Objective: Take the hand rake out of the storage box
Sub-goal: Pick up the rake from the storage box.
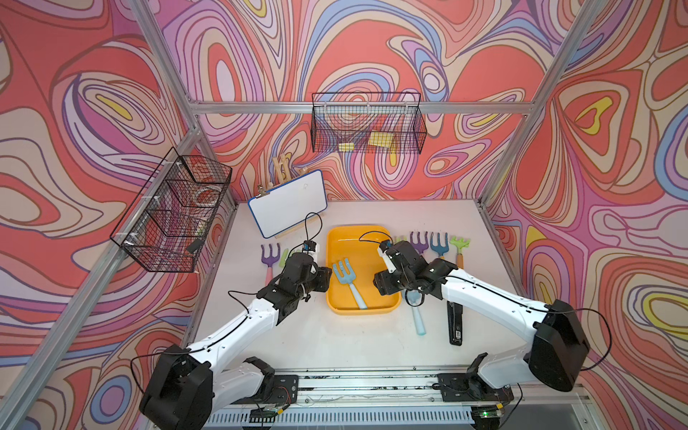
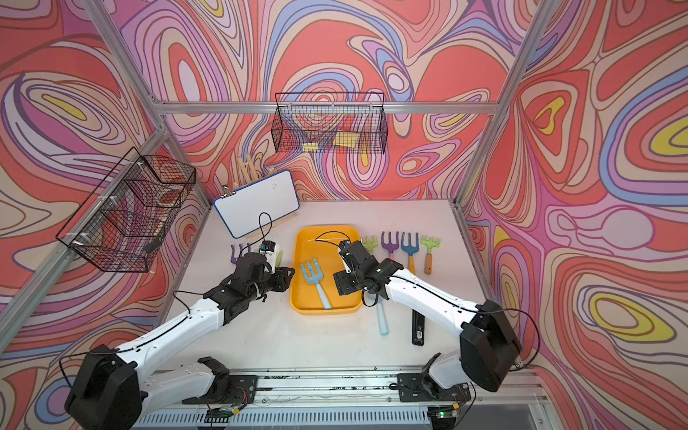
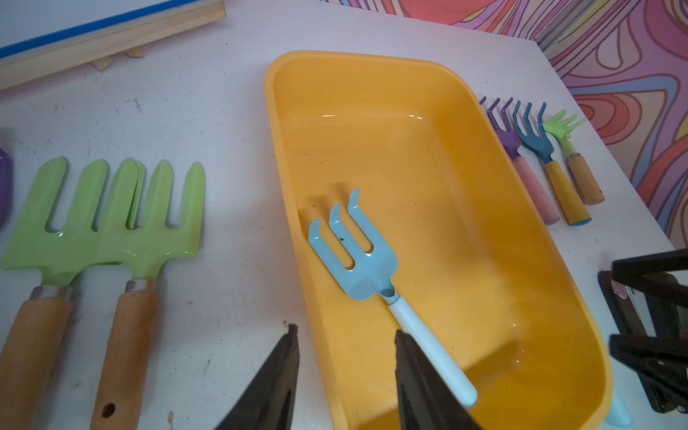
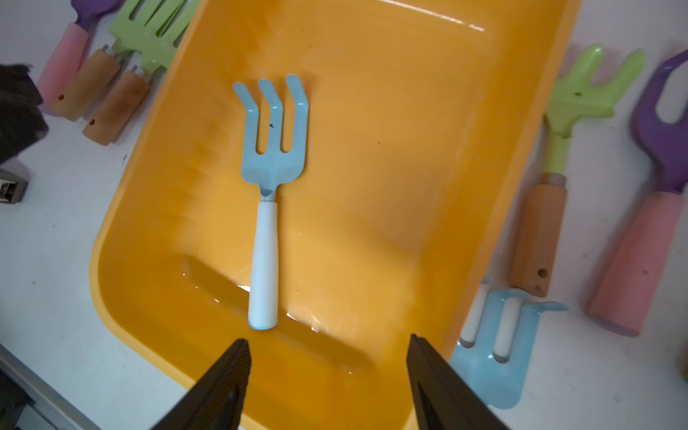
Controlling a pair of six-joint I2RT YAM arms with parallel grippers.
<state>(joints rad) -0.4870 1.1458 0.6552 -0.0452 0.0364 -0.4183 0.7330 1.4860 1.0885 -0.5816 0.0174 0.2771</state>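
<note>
The hand rake (image 1: 348,281) (image 2: 314,281) is light blue with a pale handle. It lies flat inside the yellow-orange storage box (image 1: 363,228) (image 2: 327,228), tines toward the back. My left gripper (image 3: 345,330) is open and straddles the box's left wall. One of its fingers hangs over the table and the other is inside, beside the rake's handle (image 3: 428,350). My right gripper (image 4: 327,338) is open over the near end of the storage box (image 4: 372,149), just short of the handle's end (image 4: 263,316). Neither gripper holds anything.
Two green rakes (image 3: 104,231) and a purple one (image 1: 270,257) lie left of the box. Purple (image 1: 419,242), blue (image 1: 439,244) and green (image 1: 459,245) rakes lie to its right. Another light blue rake (image 1: 419,316) and a black stapler (image 1: 455,324) lie under the right arm. A whiteboard (image 1: 286,203) stands behind.
</note>
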